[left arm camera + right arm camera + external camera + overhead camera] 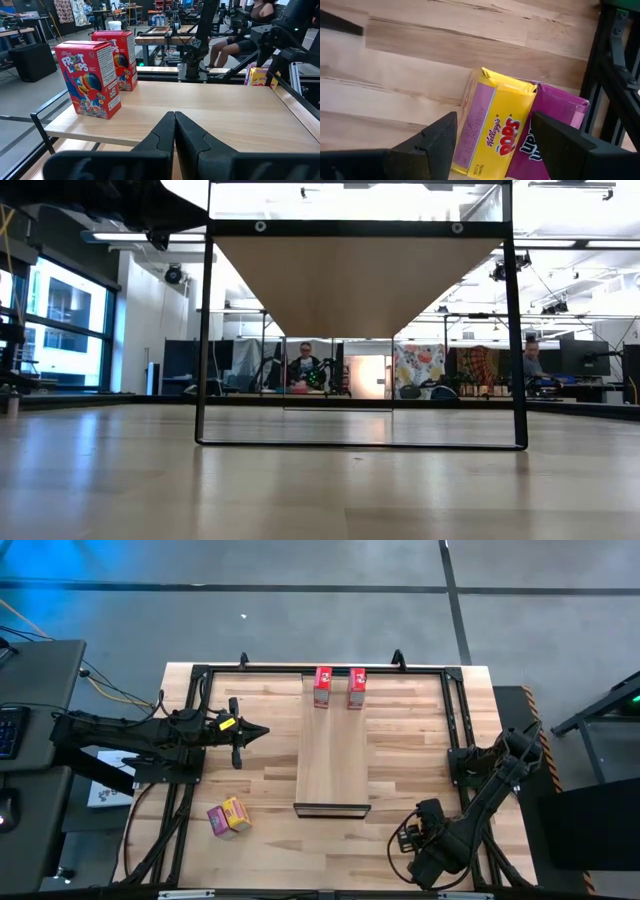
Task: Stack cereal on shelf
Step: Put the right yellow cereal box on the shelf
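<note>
Two red cereal boxes (322,687) (356,687) stand upright on their bases, side by side, at the far end of the shelf (335,755), a light-wood plank raised on a dark frame. The left wrist view shows them as the nearer red box (90,77) and the farther red box (117,57). My left gripper (262,732) (174,116) is shut and level, left of the shelf. Near the table's right near corner, my right gripper (425,835) (495,150) points down, open. Its fingers stand either side of a yellow box (502,135) standing upright beside a magenta box (555,125).
A second yellow box (236,812) and magenta box (216,821) are together on the tabletop near its left near corner. A dark rail frame (200,670) runs round the table, close beside the boxes under my right gripper (615,75). People sit in the room beyond (305,370).
</note>
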Available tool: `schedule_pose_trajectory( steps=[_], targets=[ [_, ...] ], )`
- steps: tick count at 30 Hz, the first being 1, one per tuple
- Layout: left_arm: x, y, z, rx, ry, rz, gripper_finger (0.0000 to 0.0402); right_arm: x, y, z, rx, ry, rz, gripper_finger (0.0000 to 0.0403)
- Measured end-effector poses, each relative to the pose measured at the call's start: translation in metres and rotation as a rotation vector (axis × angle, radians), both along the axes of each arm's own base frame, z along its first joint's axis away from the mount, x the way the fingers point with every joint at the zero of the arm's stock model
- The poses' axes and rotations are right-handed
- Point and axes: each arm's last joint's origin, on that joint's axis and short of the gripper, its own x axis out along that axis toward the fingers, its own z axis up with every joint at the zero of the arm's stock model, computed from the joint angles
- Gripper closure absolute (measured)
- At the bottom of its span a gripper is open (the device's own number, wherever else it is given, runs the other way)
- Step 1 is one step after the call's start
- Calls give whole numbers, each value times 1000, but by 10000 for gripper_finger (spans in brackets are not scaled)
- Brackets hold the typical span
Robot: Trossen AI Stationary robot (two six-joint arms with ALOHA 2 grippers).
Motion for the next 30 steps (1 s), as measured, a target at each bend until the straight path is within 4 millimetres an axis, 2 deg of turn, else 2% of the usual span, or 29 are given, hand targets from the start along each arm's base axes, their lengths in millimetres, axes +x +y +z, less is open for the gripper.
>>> schedule_pose_trajectory(
  steps=[14, 30],
  targets=[
    [0, 0, 0, 0, 0, 0, 398, 1, -1, 8, 1, 14, -26, 165],
    [0, 0, 0, -1, 0, 0, 398, 5, 0, 1, -9, 28, -35, 165]
  ],
)
